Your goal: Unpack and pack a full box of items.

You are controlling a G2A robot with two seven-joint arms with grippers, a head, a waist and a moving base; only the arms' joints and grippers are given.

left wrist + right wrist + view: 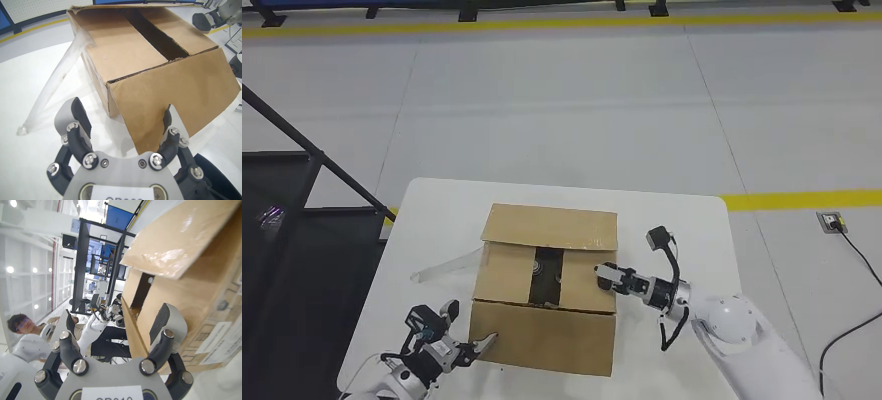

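With the box [547, 285] central on the desk [442, 215], your left pincer [123, 108] spread wide around the corner of the drooping flap [170, 85] at 7 o'clock and your right pincer [115, 313] wide astride the 3 o'clock edge, a lopsided pull would likely skid the box or tear the cardboard.

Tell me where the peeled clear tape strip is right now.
In the top view, the clear tape strip slants from the cardboard box's left side, about midway along, down onto the white table, beyond the left hand.
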